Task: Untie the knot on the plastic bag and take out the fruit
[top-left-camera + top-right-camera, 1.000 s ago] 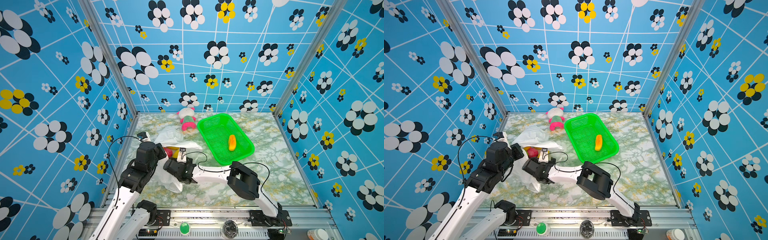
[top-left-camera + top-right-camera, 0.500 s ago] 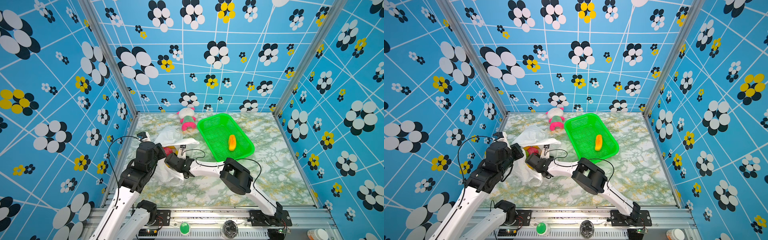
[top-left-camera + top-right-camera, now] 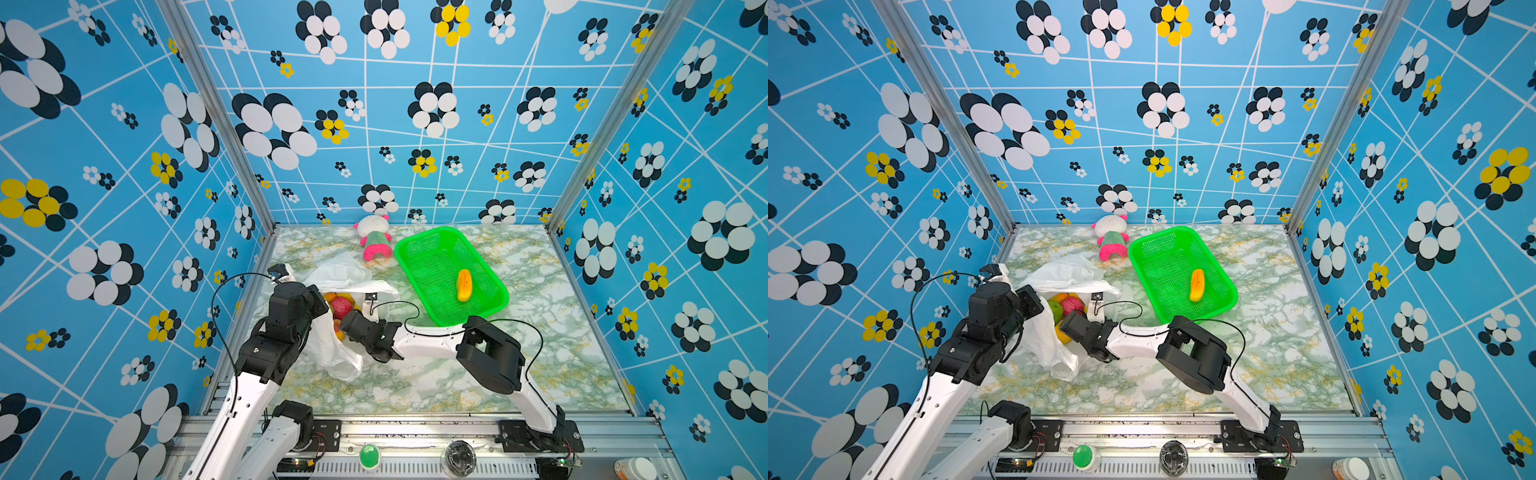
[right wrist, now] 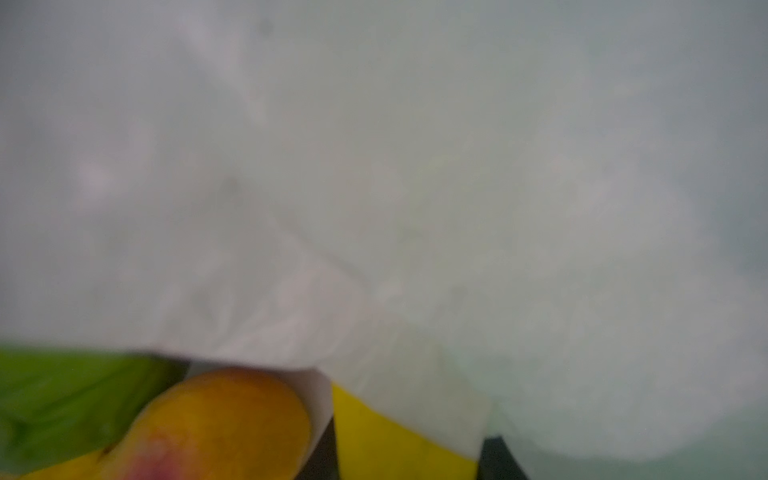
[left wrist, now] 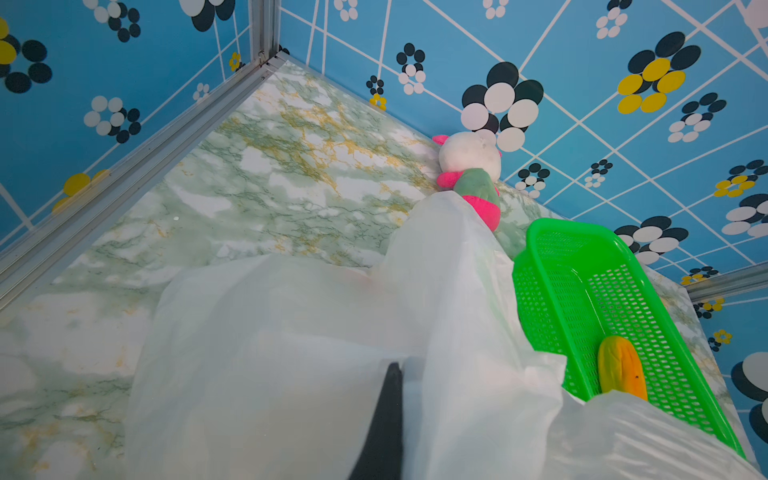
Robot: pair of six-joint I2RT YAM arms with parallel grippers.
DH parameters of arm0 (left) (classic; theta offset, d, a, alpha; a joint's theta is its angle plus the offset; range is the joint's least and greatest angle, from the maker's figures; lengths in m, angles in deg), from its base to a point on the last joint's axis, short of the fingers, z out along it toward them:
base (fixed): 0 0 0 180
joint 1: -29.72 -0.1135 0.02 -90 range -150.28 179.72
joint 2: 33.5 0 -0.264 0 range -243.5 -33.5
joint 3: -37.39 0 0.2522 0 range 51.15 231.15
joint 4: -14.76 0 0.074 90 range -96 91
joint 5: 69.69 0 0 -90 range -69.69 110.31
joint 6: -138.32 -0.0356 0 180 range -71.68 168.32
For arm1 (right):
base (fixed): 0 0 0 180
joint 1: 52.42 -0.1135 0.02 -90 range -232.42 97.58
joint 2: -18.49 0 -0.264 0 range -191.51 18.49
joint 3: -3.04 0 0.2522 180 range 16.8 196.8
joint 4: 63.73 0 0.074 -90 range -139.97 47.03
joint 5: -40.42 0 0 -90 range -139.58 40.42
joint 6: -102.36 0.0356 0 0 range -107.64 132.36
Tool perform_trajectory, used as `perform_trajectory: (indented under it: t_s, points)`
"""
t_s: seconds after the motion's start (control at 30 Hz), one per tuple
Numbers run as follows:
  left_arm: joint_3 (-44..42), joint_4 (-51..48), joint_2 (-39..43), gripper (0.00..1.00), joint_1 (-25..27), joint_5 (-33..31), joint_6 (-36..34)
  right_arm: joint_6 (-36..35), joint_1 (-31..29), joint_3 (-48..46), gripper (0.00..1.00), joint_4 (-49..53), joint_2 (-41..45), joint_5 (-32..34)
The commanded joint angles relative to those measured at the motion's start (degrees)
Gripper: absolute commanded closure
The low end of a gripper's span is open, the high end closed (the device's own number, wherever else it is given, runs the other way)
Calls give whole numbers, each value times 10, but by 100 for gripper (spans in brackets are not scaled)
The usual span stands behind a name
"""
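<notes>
Basket point(image 3: 436, 266) holds fruit point(image 3: 464, 285); left tool point(image 3: 320, 299) pinches plastic bag point(image 3: 332, 353), right tool point(image 3: 341, 328) grips yellow fruit point(image 4: 395, 436).

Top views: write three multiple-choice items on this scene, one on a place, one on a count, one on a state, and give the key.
1. Where is the orange-yellow fruit relative to the green basket?
A. inside it
B. under it
C. leaning on its outer wall

2. How many fruits lie in the green basket?
A. none
B. one
C. three

3. How is the mouth of the plastic bag?
A. knotted shut
B. open, with fruit showing
C. folded flat on the table

Key:
1 A: it rests on the basket's mesh floor.
2 B: no other fruit is in there.
3 B: a red fruit shows through the opening in both top views.
</notes>
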Motion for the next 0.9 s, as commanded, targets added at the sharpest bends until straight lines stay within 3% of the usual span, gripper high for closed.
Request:
perform_trajectory:
  t_s: [0.0, 0.2, 0.43, 0.57, 0.77, 0.87]
  points:
    - [-12, 8, -12, 100, -11, 15, 10, -46, -8, -12, 82, -41, 54, -36]
    - [-20, 13, -22, 100, -30, 28, 15, -96, -7, -83, 79, -143, 111, -50]
    - [-34, 29, -19, 100, -48, 73, 28, -129, 3, -64, 81, -196, 102, -81]
    - [-27, 24, -30, 100, -63, 124, 42, -102, 3, -66, 77, -227, 68, -81]
    - [-43, 43, -43, 100, -88, 149, 51, -67, 3, -60, 82, -189, 31, -43]
    - [-46, 46, -61, 100, -108, 171, 55, -71, -2, -78, 78, -211, 31, -23]
